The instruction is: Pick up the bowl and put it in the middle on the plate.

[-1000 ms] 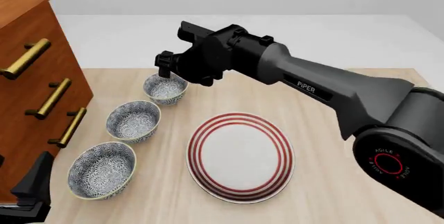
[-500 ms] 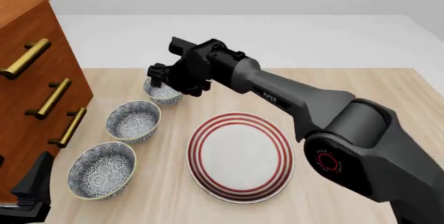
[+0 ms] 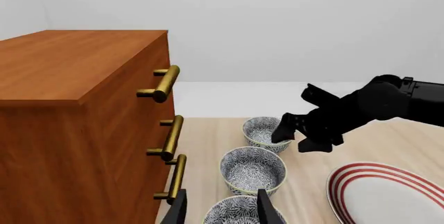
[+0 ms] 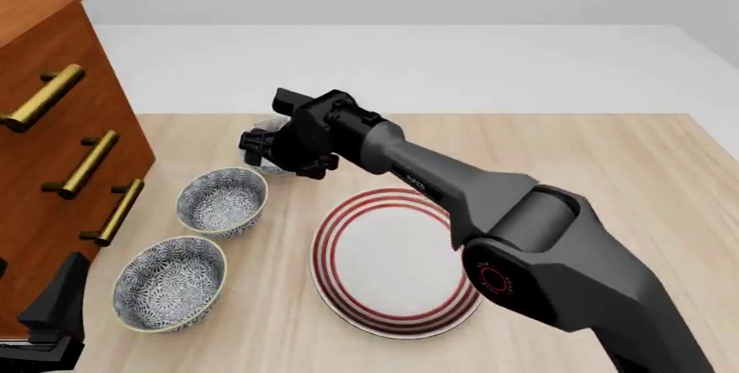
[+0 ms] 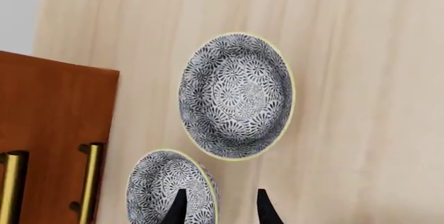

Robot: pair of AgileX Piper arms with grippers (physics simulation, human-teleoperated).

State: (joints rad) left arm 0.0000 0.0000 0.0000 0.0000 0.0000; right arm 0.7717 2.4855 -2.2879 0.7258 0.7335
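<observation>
patterned bowls: three; plate: one

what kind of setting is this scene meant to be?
Probably a simulated household dining or kitchen corner, rendered rather than real. Cues: a light wooden table set with patterned bowls and a red-ringed plate, plus a wooden drawer cabinet with brass handles beside it.

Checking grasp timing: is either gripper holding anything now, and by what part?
Nothing is held. The right gripper is open, above the rim of the middle bowl; the left gripper is open too.
</observation>
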